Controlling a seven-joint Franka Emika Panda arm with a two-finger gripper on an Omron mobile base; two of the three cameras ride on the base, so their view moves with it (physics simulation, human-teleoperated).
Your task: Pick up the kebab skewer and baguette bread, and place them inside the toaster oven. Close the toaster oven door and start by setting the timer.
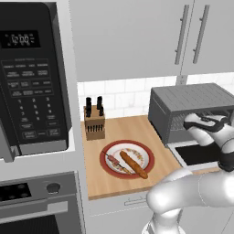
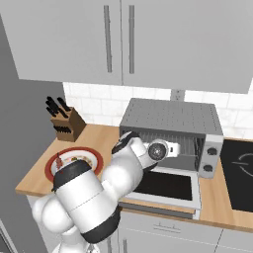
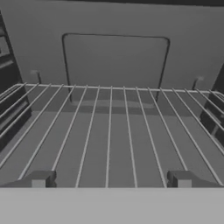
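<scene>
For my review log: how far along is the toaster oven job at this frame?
Done: the toaster oven door lies open. In hand: nothing; the open, empty claw faces the bare wire rack. Left: the kebab skewer and baguette bread lie on the plate; loading, closing, timer.

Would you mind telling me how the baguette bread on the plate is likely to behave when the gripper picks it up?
The baguette bread looks long and narrow, so a grip near one end would probably let it tilt. Its rounded shape suggests it may roll on the plate if nudged. It lies close beside the kebab skewer, so closing fingers might disturb that too.
</scene>
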